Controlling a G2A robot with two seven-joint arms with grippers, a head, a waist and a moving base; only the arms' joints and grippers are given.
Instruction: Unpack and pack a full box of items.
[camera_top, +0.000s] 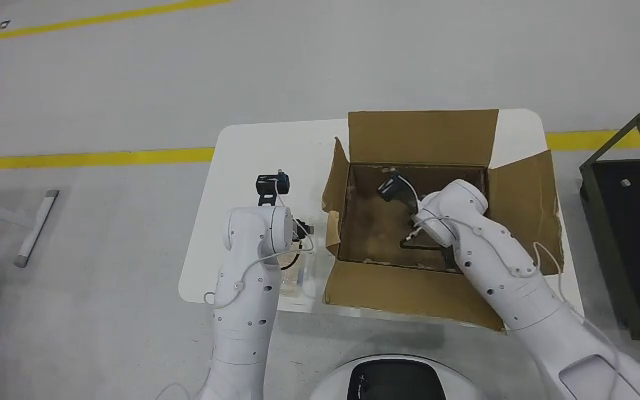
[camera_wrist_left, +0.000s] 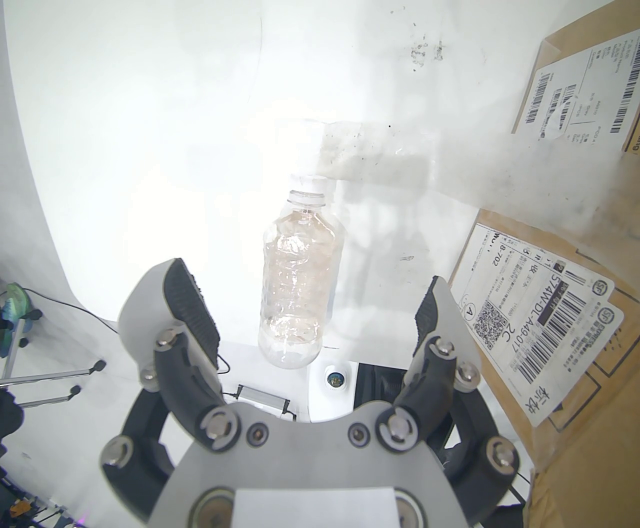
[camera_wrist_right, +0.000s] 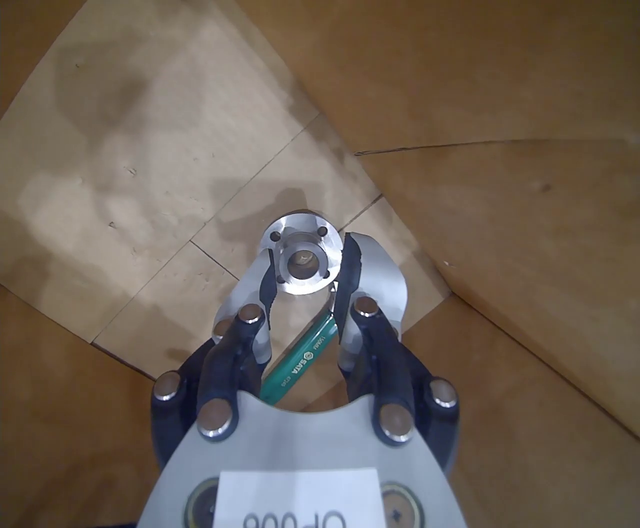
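A clear plastic bottle (camera_wrist_left: 297, 290) lies on the white table (camera_wrist_left: 150, 150), its cap pointing away from the table's near edge. My left gripper (camera_wrist_left: 306, 280) hangs open above it, one finger on each side, not touching. Beside it stands the open cardboard box (camera_top: 420, 135) with its labelled side wall (camera_wrist_left: 550, 325). My right gripper (camera_wrist_right: 307, 260) is down inside the box, part open around a round metal flange (camera_wrist_right: 300, 250) near the box floor (camera_wrist_right: 125, 175). A green-handled tool (camera_wrist_right: 300, 360) lies on the floor under the fingers.
The box's flaps (camera_top: 525, 200) stand open on all sides and cover the right half of the table. The bottle lies close to the table's near edge (camera_top: 250, 300). A dark cart (camera_top: 610, 220) stands off the table at the right.
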